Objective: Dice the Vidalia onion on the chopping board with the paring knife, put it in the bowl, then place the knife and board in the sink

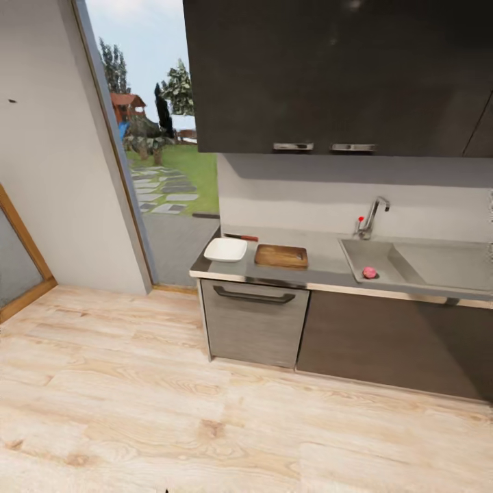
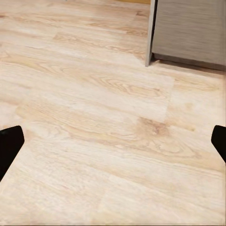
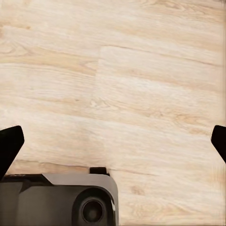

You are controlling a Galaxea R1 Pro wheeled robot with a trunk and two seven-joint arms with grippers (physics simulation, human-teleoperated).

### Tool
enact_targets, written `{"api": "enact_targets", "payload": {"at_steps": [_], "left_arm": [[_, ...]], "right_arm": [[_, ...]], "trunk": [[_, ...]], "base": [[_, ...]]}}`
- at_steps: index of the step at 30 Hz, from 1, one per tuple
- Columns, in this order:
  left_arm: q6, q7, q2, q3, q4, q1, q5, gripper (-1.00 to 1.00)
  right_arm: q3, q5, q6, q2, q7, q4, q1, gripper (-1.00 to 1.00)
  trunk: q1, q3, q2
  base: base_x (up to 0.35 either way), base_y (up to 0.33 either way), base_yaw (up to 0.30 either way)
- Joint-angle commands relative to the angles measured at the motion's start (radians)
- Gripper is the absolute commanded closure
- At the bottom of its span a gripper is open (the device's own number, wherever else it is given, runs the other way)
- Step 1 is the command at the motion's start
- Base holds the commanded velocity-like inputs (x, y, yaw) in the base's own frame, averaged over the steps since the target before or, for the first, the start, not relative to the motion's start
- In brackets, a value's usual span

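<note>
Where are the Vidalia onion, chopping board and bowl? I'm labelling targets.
Vidalia onion (image 1: 370,272), head view, centre of the ball, in the sink.
Chopping board (image 1: 281,256), head view, middle of its top face.
Bowl (image 1: 225,250), head view, its white inside.

Legible text, labels, brands, numbers, signs: none in the head view or in either wrist view. The upper cabinet fronts (image 1: 329,75), the drawer front (image 1: 253,322) under the countertop (image 1: 322,263) and the chopping board (image 1: 281,256) present plain, unmarked surfaces. The bowl (image 1: 225,250) at the countertop's left end and the sink (image 1: 418,263) toward its right end likewise carry no readable marking.
</note>
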Motion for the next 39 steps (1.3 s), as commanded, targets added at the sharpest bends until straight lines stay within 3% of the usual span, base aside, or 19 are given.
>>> {"api": "enact_targets", "payload": {"at_steps": [1, 12, 27, 39], "left_arm": [[-0.005, 0.003, -0.001, -0.009, 0.004, -0.002, 0.005, -1.0], [-0.003, 0.003, -0.001, -0.009, 0.004, -0.002, 0.005, -1.0], [0.009, 0.003, -0.001, -0.01, 0.004, -0.002, 0.005, -1.0], [0.009, 0.002, -0.001, -0.01, 0.004, -0.002, 0.005, -1.0]], "right_arm": [[-0.003, 0.011, -0.002, 0.0, -0.007, 0.001, -0.001, -1.0], [-0.003, 0.011, -0.002, 0.001, -0.007, 0.001, -0.001, -1.0], [-0.003, 0.011, -0.002, 0.001, -0.007, 0.001, -0.001, -1.0], [-0.002, 0.011, -0.002, 0.001, -0.007, 0.001, -0.001, -1.0]], "trunk": [[0.0, -0.002, -0.002], [0.0, -0.002, -0.002], [0.0, -0.002, -0.002], [0.0, -0.002, -0.002]], "base": [[-0.188, -0.055, 0.0], [0.024, -0.061, 0.0], [0.233, -0.216, 0.0], [0.032, -0.296, 0.0]]}}
